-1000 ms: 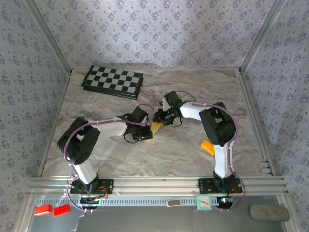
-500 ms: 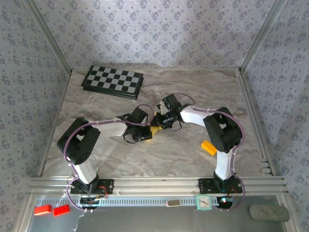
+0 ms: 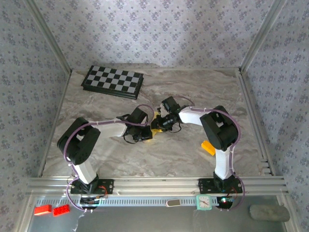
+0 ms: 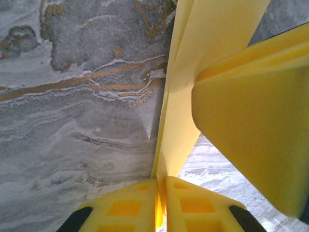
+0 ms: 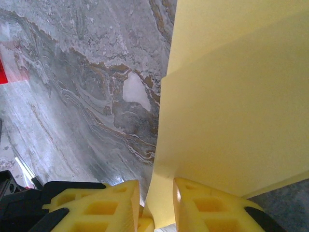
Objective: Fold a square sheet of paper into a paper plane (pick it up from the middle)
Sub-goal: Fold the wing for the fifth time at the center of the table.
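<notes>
The square sheet of paper (image 3: 155,127) is a creased yellow piece held upright at mid-table, where both grippers meet. My left gripper (image 3: 147,130) is shut on it. In the left wrist view its two fingers press together on the paper's lower edge (image 4: 161,193), and the sheet (image 4: 203,53) rises away from them. My right gripper (image 3: 158,123) comes in from the right. In the right wrist view the paper (image 5: 231,96) runs down between its fingers (image 5: 157,200), against the right finger (image 5: 207,208). A gap shows on the left finger's side, so the jaws stand open.
A checkerboard (image 3: 112,81) lies at the back left. A small orange-yellow block (image 3: 208,147) sits on the marble table (image 3: 193,87) beside the right arm's base link. Patterned walls close in the table's left, back and right sides.
My right gripper has slid a little toward the front of the table, still beside the left gripper. Its jaws have narrowed slightly. The left gripper has not moved.
</notes>
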